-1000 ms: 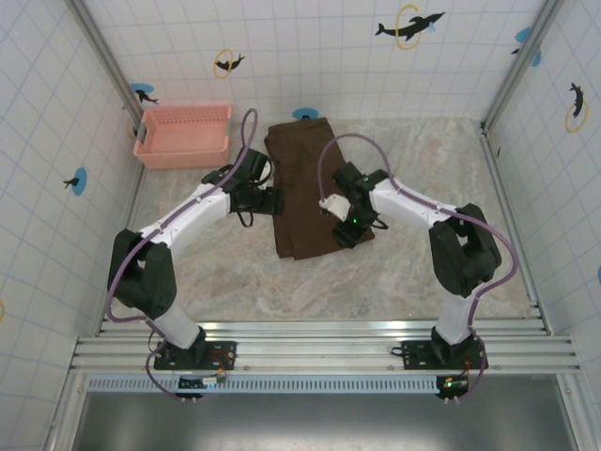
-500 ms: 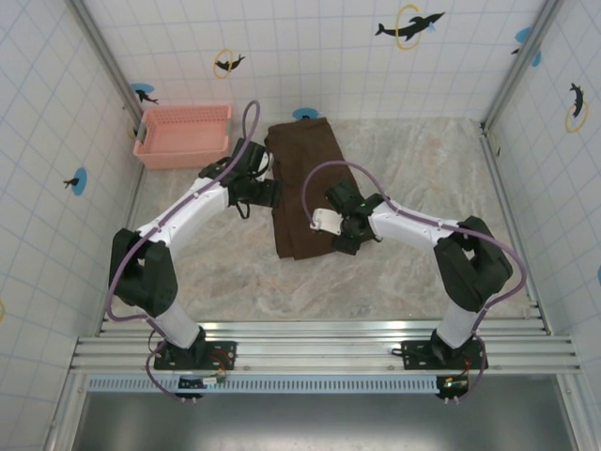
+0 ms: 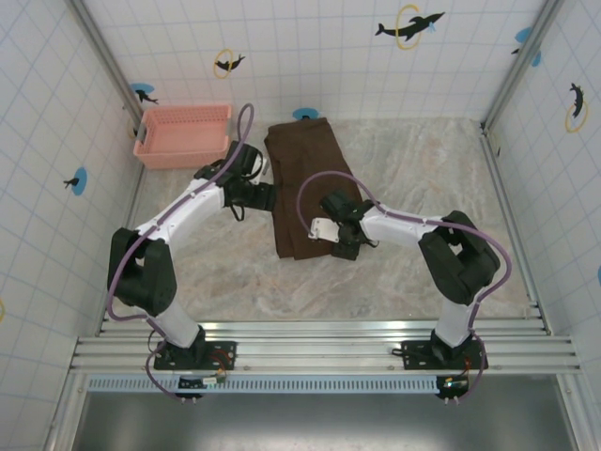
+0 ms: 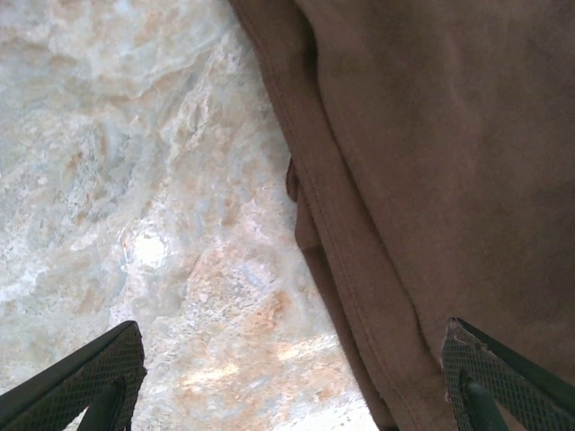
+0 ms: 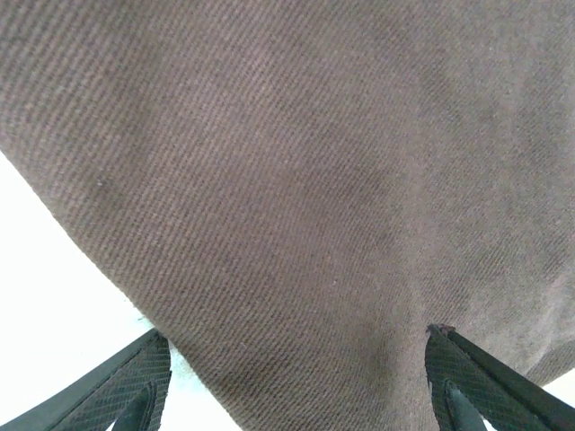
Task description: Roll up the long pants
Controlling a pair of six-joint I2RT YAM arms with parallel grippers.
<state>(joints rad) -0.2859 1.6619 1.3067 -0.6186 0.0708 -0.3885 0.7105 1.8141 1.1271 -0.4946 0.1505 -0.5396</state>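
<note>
Top external view is showing the marble table [image 3: 432, 188] carrying the long pants [image 3: 305, 169], lying folded lengthwise mid-table, right of the pink basket [image 3: 183, 134]. The left gripper [image 3: 267, 195] is hovering, jaws spread wide, at their left edge; the right gripper [image 3: 338, 244], slightly less wide, is hanging over their near end.

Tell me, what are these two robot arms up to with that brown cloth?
Two robot arms are working on a pair of dark brown pants lying flat on the table. The left gripper is open at the pants' left edge, one finger over bare table and the other over cloth. The right gripper is open too, close above the fabric near the closer end. Neither holds anything, and the pants are not yet rolled. A pink basket sits at the far left.
</note>
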